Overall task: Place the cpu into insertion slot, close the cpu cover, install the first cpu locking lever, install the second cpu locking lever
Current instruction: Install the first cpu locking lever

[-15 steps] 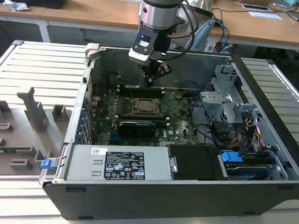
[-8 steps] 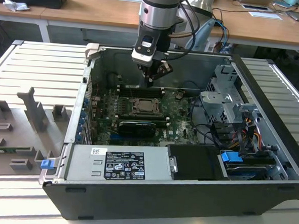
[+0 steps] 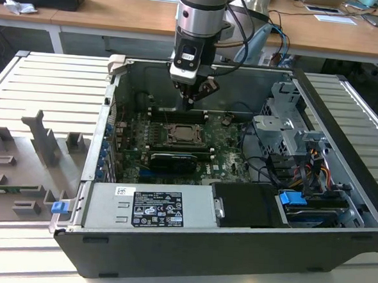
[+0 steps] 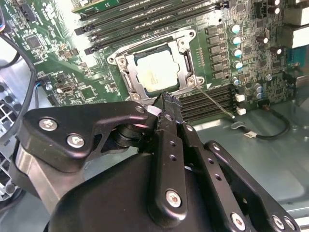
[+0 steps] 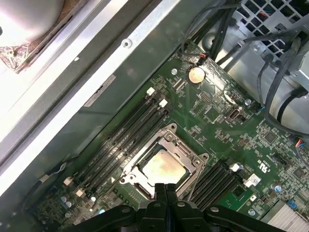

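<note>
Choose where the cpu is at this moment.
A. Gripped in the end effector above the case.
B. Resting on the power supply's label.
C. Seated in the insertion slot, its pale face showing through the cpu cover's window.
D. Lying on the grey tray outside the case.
C: in the second wrist view the cpu lies in the insertion slot, framed by the cpu cover.

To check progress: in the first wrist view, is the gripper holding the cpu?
No, the cpu lies flat inside the cover frame, not between the fingers of the shut gripper.
</note>
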